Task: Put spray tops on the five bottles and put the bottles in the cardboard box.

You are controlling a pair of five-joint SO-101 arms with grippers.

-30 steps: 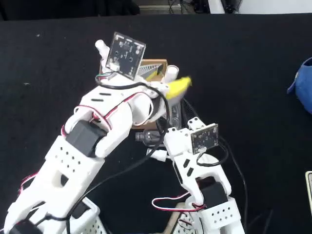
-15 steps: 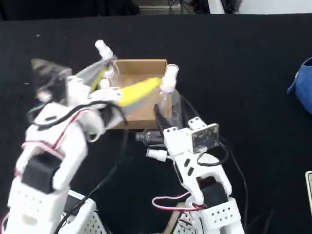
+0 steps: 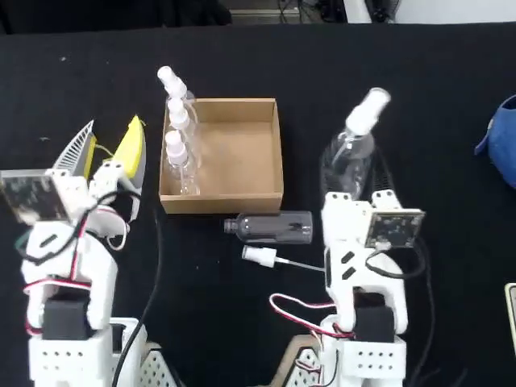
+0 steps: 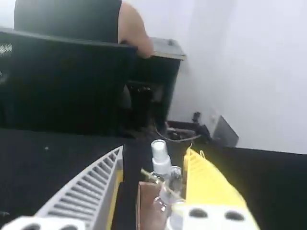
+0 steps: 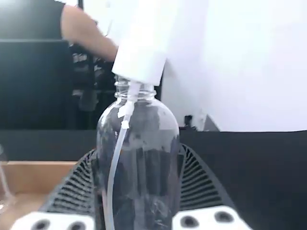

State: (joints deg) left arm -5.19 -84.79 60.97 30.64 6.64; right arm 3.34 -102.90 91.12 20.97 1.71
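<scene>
Boxing of the fourth bottle looks to be in hand: the right gripper [image 3: 348,173] clamps a clear plastic bottle with white spray top [image 3: 351,149] aloft, right of the brown cardboard box [image 3: 222,200] where three capped bottles [image 3: 179,153] stand. Next it needs lowering in beside them. The left gripper [image 3: 110,129] is part open and empty. An uncapped clear bottle [image 3: 270,226] and a loose white spray top [image 3: 260,255] lie just in front of the box.

cardboard box [image 3: 279,153]: brown, square, open at the top, sitting flat.
three bottles [image 3: 179,133]: clear, each with a white spray top on, standing in a row inside the box along its left wall.
capped bottle [image 3: 347,157]: clear, clamped in the right gripper [image 5: 138,160], raised to the right of the box. Its white top sits askew on the neck and the tube hangs down inside.
bare bottle [image 3: 270,227]: clear, no top, lying on its side just in front of the box with the neck pointing left.
loose spray top [image 3: 260,255]: white, lying just beside the bare bottle on its near side, with its thin tube pointing right.
</scene>
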